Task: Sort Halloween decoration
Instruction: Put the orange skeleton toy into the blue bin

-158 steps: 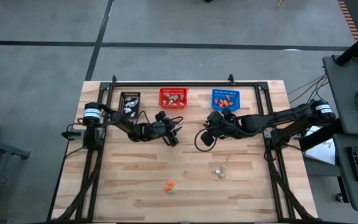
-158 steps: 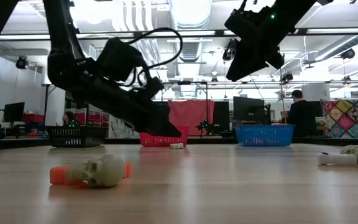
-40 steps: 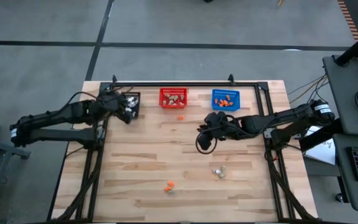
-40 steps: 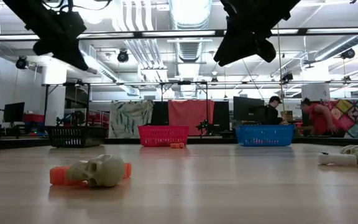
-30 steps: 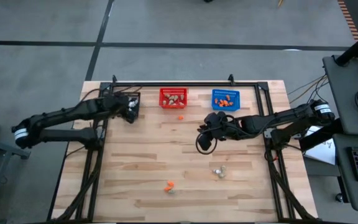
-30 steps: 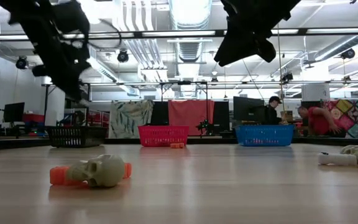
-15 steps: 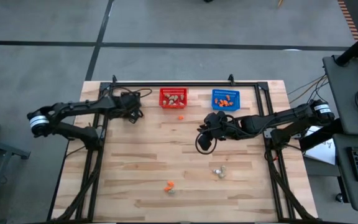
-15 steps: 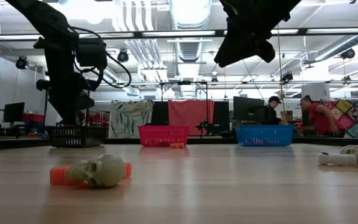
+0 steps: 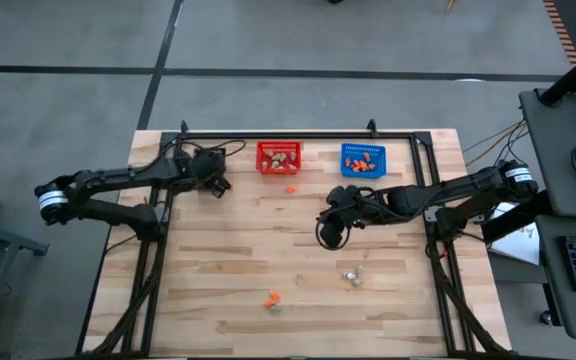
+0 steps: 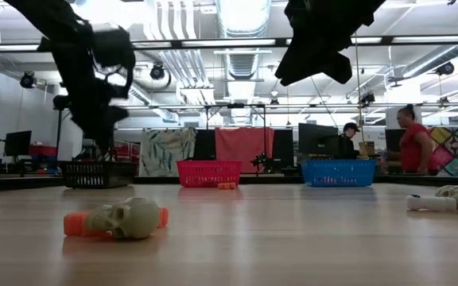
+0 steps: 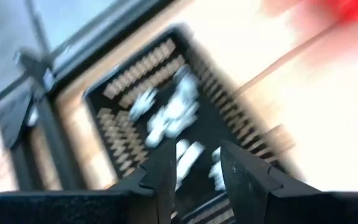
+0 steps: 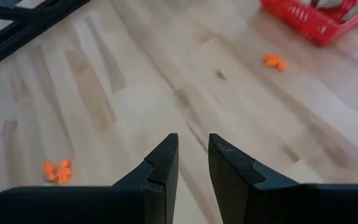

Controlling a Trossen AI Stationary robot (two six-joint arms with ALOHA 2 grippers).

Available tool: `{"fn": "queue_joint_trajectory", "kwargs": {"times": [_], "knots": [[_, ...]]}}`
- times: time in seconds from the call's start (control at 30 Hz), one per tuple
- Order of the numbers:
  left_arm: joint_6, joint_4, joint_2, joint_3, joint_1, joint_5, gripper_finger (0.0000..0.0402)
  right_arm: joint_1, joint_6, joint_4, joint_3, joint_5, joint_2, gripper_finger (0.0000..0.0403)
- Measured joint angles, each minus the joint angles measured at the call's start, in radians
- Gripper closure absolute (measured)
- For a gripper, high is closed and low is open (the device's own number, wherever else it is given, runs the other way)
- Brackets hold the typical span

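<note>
The Halloween decoration is a scatter of tiny trinkets. On the wooden table (image 9: 218,270), well in front of the red basket (image 9: 279,157), lie a pale skull resting against an orange piece (image 10: 126,218) and, to its right, a beige-grey bone-like trinket (image 9: 352,274). One small orange trinket (image 9: 291,187) sits just in front of the red basket, which holds beige pieces. The blue basket (image 9: 362,159) to the right of the red one holds orange pieces, and the black basket (image 11: 166,118) to its left holds white ones (image 11: 173,115). No writing or label can be read anywhere.

The left gripper (image 11: 194,171) hangs over the black basket; its fingers stand a little apart with nothing between them, the white trinkets lying in the basket beyond. The right gripper (image 12: 193,158) hovers above bare table, in front of and to the right of the red basket, its fingers narrowly parted and empty.
</note>
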Motion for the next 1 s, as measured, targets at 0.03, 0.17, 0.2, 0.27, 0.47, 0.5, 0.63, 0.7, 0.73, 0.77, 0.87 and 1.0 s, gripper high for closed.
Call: {"fn": "queue_joint_trajectory", "kwargs": {"times": [0.03, 0.17, 0.2, 0.27, 0.47, 0.5, 0.63, 0.7, 0.73, 0.77, 0.87, 1.0], "knots": [[0.008, 0.027, -0.017, 0.0, -0.018, 0.007, 0.0295, 0.0, 0.006, -0.001, 0.0, -0.012, 0.001, 0.0326], [0.059, 0.165, -0.077, 0.0, -0.1, 0.044, 0.0294, 0.0, 0.033, -0.001, 0.0, -0.025, 0.001, 0.0326], [0.077, 0.202, -0.085, 0.0, -0.122, 0.049, 0.0294, 0.0, 0.036, -0.005, 0.0, -0.025, 0.001, 0.0326], [0.125, 0.272, -0.094, 0.0, -0.167, 0.06, 0.0294, 0.0, 0.037, -0.023, 0.0, -0.026, 0.001, 0.0326], [0.27, 0.467, -0.071, -0.001, -0.284, 0.148, 0.0294, 0.0, 0.039, -0.138, 0.0, -0.026, 0.0, 0.0326], [0.283, 0.499, -0.061, -0.001, -0.299, 0.163, 0.0294, 0.0, 0.039, -0.163, 0.0, -0.026, -0.001, 0.0326], [0.322, 0.618, -0.004, -0.002, -0.346, 0.186, 0.0294, 0.0, 0.039, -0.255, 0.0, -0.024, -0.01, 0.0326], [0.332, 0.675, 0.036, -0.002, -0.358, 0.187, 0.0294, 0.0, 0.031, -0.293, 0.0, -0.021, -0.013, 0.0326], [0.335, 0.705, 0.058, -0.002, -0.36, 0.187, 0.0294, 0.0, 0.023, -0.305, 0.0, -0.019, -0.014, 0.0326], [0.341, 0.733, 0.084, -0.002, -0.362, 0.192, 0.0294, 0.0, 0.006, -0.314, 0.0, -0.016, -0.014, 0.0326], [0.36, 0.809, 0.164, -0.002, -0.363, 0.22, 0.0294, 0.0, -0.048, -0.345, 0.0, -0.016, -0.014, 0.0326], [0.392, 0.924, 0.277, -0.003, -0.363, 0.23, 0.0294, 0.0, -0.078, -0.364, 0.0, -0.016, -0.014, 0.0326]]}}
